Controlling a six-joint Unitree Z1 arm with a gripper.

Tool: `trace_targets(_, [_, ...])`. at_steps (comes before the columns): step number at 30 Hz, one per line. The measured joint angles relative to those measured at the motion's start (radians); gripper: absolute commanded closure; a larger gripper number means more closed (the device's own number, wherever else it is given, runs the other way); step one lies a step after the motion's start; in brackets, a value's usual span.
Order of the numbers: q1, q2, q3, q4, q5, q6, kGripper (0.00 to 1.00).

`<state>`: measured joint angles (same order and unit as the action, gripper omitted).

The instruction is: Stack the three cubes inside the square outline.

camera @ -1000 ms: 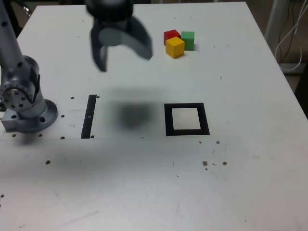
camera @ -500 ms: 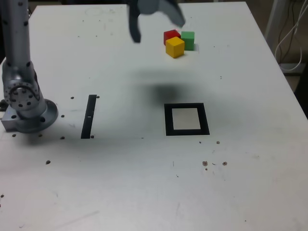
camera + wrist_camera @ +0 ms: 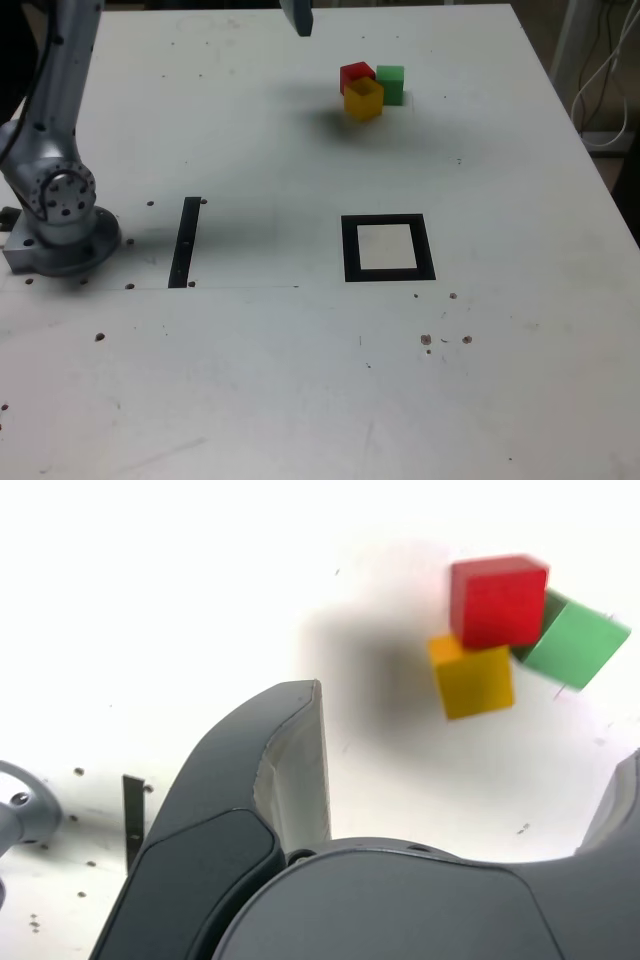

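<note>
The near part of the white table (image 3: 300, 400) carries nothing of the task, only small dark specks. Further in, about the middle of the table and somewhat toward the exterior view's right edge, lies the square outline (image 3: 348, 250), a thick black border around a pale centre, and this centre has no cube in it. At the same depth, closer to the exterior view's left edge, there is a narrow black strip (image 3: 185, 242) and beside it the arm's base (image 3: 58, 215). Toward the far edge the three cubes sit in a tight cluster, touching each other: the yellow cube (image 3: 363, 98) nearest, the red cube (image 3: 356, 76) behind it, and the green cube (image 3: 390, 84) just beside these on the exterior view's right. The gripper (image 3: 470, 810) is above the far edge, almost out of the exterior view; in the wrist view its jaws stand wide apart and hold nothing. I judge that no cube is stacked yet, so all three picks and placements are left.
</note>
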<state>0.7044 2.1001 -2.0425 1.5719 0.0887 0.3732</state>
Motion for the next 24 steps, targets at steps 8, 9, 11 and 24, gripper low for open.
trace_targets(8, [0.071, 0.119, -0.063, 0.002, 0.0, 0.001, 0.01])
trace_targets(9, [0.079, 0.136, -0.075, 0.002, 0.002, 0.001, 0.01])
trace_targets(11, [0.089, 0.167, -0.103, 0.002, 0.006, 0.002, 0.01])
trace_targets(24, [0.098, 0.321, -0.215, 0.003, 0.016, 0.0, 0.03])
